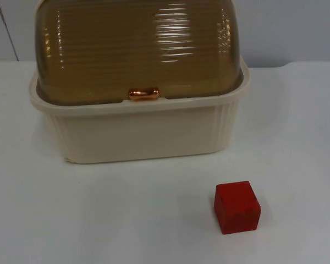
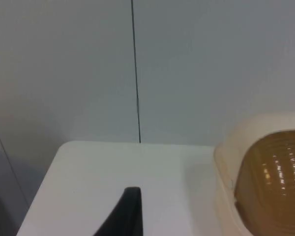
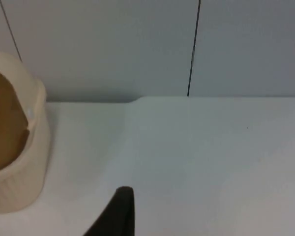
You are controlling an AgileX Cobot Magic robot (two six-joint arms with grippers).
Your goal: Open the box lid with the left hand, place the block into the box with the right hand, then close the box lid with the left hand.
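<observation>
Top view crops the closed lid (image 1: 135, 49) of the box (image 1: 137, 132); block (image 1: 237, 207) sits apart; pincer openings cannot be told.

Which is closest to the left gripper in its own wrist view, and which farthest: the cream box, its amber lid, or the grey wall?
Counting from the left gripper:
1. Cream box, its rim the nearest thing alongside.
2. Amber lid, set inside that rim, so slightly further.
3. Grey partition wall, at the back, behind both.
</observation>
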